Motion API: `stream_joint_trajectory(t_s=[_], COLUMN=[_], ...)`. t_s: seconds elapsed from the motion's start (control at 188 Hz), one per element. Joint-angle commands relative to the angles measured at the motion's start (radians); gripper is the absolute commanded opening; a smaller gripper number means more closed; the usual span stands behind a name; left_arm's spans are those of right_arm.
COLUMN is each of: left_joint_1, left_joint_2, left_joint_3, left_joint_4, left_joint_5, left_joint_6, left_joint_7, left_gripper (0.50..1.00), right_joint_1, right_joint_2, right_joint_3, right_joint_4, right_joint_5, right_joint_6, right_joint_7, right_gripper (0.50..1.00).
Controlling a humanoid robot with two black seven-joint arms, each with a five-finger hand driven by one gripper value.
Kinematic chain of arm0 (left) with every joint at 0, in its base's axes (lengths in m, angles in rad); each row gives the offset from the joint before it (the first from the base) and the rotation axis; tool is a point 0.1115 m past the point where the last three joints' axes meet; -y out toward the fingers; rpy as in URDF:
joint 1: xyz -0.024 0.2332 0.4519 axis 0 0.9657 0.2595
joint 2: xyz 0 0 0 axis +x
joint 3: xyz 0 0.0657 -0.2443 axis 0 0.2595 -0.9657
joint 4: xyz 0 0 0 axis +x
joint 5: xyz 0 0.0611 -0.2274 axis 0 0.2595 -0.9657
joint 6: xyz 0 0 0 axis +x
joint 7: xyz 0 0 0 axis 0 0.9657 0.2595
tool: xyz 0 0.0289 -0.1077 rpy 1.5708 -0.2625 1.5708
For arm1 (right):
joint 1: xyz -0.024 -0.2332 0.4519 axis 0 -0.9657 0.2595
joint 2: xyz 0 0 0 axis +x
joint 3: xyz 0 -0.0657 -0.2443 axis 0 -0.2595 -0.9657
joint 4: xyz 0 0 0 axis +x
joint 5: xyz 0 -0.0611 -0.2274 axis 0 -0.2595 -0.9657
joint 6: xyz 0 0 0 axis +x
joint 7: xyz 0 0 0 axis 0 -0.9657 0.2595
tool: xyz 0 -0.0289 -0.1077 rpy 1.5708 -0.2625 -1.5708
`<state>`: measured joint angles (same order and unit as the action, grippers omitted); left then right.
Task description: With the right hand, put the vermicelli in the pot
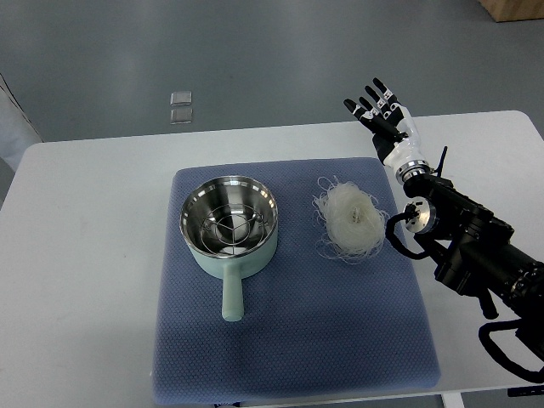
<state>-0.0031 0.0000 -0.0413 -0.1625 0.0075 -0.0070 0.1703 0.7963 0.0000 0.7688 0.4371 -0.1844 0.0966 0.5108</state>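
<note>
A pale tangle of vermicelli lies on the blue mat, right of the pot. The mint-green pot has a steel inside with a wire rack in it, and its handle points toward the near edge. My right hand is raised beyond the mat's far right corner, above and behind the vermicelli, fingers spread and holding nothing. Its black arm runs in from the lower right. The left arm does not show.
The mat lies on a white table. Two small clear squares lie on the grey floor beyond the table's far edge. A brown box corner shows at the top right.
</note>
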Motion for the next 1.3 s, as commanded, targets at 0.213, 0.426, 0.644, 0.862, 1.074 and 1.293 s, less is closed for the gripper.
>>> stream_joint_trajectory(t_s=[0.213,0.426,0.644,0.862,1.074,1.293], left_joint_1=[0.0,0.0,0.0,-0.002,-0.003,-0.003], left_joint_2=[0.0,0.0,0.0,0.0,0.0,0.0], left_joint_3=[0.0,0.0,0.0,0.0,0.0,0.0], left_joint_4=[0.0,0.0,0.0,0.0,0.0,0.0], left_joint_5=[0.0,0.0,0.0,0.0,0.0,0.0], left_joint_6=[0.001,-0.001,-0.001,0.001,0.001,0.001], left_joint_7=[0.0,0.0,0.0,0.0,0.0,0.0], left_gripper=[1.0,1.0,1.0,1.0,1.0,1.0], right_joint_1=[0.014,0.026,0.047,0.072,0.145,0.265], right_joint_2=[0.0,0.0,-0.017,-0.083,-0.204,-0.339], right_joint_3=[-0.003,-0.006,-0.022,-0.12,-0.325,-0.51], right_joint_4=[0.002,0.002,0.034,0.078,0.13,0.276], right_joint_5=[-0.003,-0.013,-0.078,-0.308,-0.533,-0.751], right_joint_6=[0.0,0.0,0.0,-0.026,-0.006,0.038], right_joint_7=[-0.002,-0.002,-0.009,-0.017,-0.015,-0.015], right_gripper=[0.93,0.93,0.928,0.93,0.928,0.928])
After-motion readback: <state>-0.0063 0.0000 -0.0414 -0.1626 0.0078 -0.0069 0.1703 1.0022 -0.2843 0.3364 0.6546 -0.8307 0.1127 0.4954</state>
